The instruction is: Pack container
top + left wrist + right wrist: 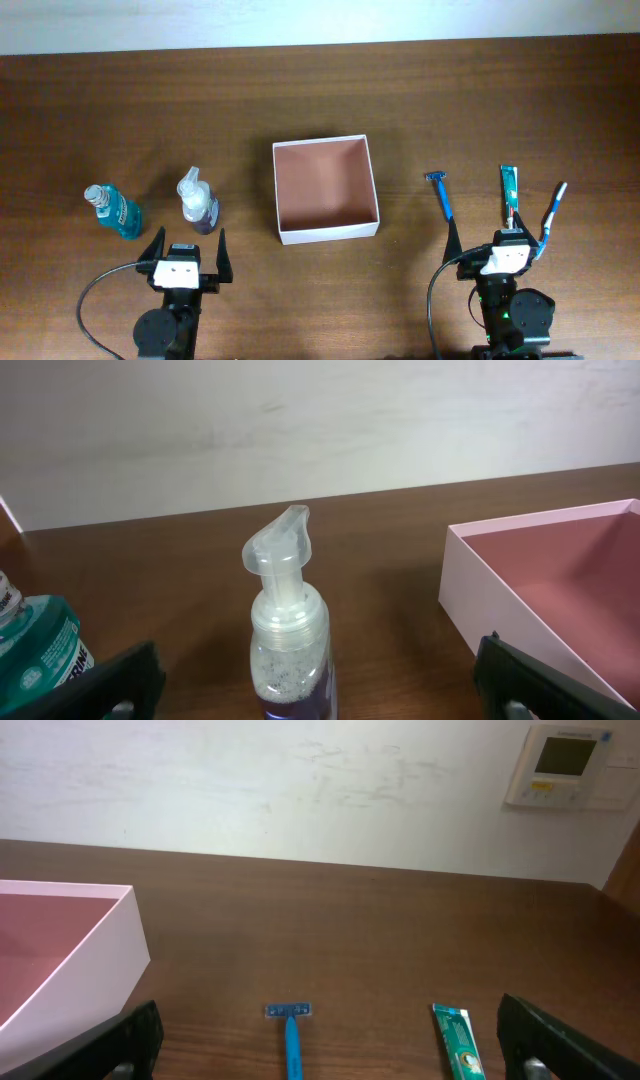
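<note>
The container (326, 236), a square white box with a reddish-brown inside, sits empty at the table's middle; it also shows in the left wrist view (500, 620) and the right wrist view (95, 960). A pump bottle of purple liquid (198, 203) (289, 640) stands left of it, right in front of my open left gripper (186, 247) (320, 695). A teal mouthwash bottle (113, 211) (35, 655) stands further left. A blue razor (440, 195) (291, 1035), a green toothpaste tube (511, 190) (458, 1040) and a toothbrush (552, 210) lie at the right, ahead of my open right gripper (502, 240) (330, 1055).
The brown wooden table (320, 100) ends at a white wall at the far side. A wall thermostat (565, 765) shows in the right wrist view. Black cables loop beside both arm bases at the near edge.
</note>
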### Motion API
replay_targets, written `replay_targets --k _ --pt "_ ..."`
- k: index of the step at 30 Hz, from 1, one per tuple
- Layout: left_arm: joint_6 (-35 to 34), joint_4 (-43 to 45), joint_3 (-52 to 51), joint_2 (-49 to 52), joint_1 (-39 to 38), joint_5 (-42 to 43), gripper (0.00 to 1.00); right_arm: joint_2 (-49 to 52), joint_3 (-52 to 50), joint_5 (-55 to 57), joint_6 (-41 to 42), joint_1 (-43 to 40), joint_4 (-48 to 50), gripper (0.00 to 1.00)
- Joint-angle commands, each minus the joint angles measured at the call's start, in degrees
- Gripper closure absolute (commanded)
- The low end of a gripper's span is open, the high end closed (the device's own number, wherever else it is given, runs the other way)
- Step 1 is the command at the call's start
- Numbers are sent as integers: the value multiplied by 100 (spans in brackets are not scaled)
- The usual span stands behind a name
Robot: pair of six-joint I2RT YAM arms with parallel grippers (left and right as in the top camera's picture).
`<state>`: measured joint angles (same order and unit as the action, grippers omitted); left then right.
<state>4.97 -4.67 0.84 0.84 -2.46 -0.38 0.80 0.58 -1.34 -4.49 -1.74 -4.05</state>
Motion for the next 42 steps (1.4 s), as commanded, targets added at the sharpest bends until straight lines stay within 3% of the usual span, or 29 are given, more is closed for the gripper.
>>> replay_targets --k 1,10,17,27,36,42 --pt "92 -9 -31 -55 24 63 0 -44 -26 2 50 -22 -28 1" --pt "-544 -245 260 -11 22 66 1 -20 155 -341 704 -22 -199 1" --pt "-542 -1316 1676 787 22 63 0 640 1392 -343 802 -22 -1436 1" --pt "-544 -3250 4542 3482 22 66 1 3281 3965 -363 800 -22 -3683 1" --pt "-538 -6476 7672 6607 22 212 0 5993 5954 -444 798 -22 -5967 1" --pt "-538 -6570 7947 7490 28 210 0 6765 6050 -444 800 -22 -6089 1"
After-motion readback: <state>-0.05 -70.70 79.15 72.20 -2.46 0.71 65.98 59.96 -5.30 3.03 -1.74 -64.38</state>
